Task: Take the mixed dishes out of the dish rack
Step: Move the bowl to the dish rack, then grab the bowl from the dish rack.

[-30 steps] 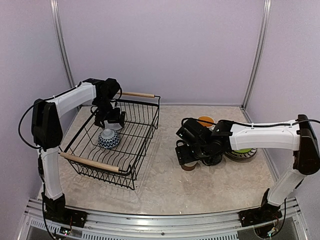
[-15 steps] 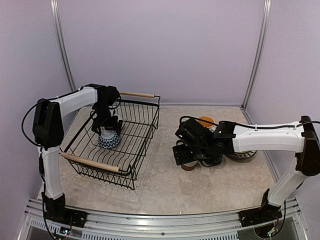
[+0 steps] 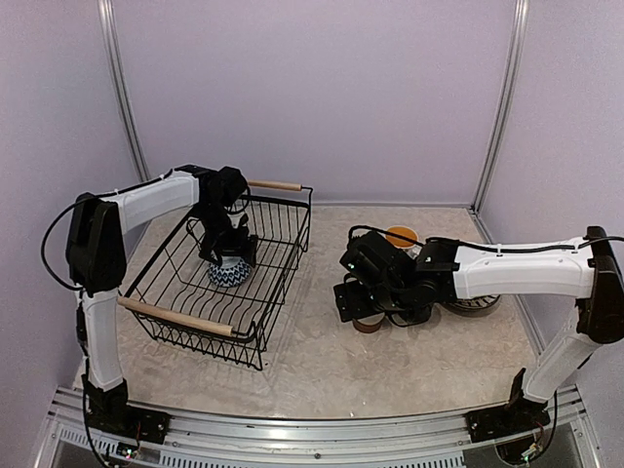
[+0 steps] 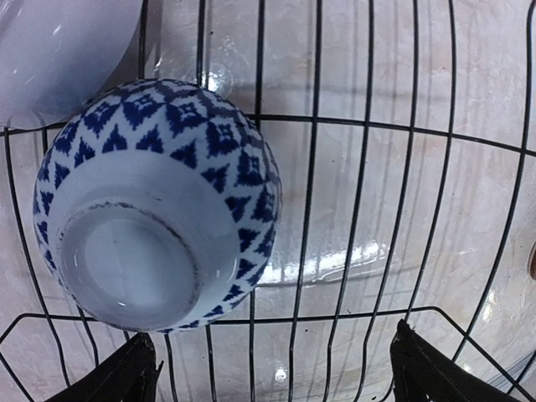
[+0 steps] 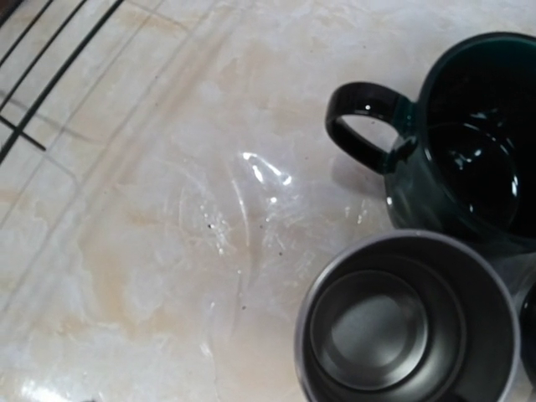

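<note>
The dish rack [image 3: 175, 317], a black wire basket with wooden handles, stands on the left of the table. Inside it a blue-and-white patterned small bowl [image 3: 231, 274] lies upside down on the wires [image 4: 155, 205]. My left gripper [image 3: 232, 255] hangs low over the bowl and is open [image 4: 272, 381]. Its fingertips [image 4: 126, 377] stand wide apart just short of the bowl, with only rack wire between them. My right gripper [image 3: 359, 304] hovers over the cups on the right. Its fingers are out of the right wrist view, which shows nothing held.
Under the right wrist stand a dark green mug [image 5: 469, 159] and a grey cup [image 5: 410, 322]. An orange cup [image 3: 401, 235] and stacked plates [image 3: 478, 300] sit behind the right arm. A pale rounded shape [image 4: 59, 50] shows beyond the bowl.
My left gripper has come down and moved right inside the rack, and its jaws have narrowed slightly. The bowl now sits a little further right. The right arm has barely shifted.
</note>
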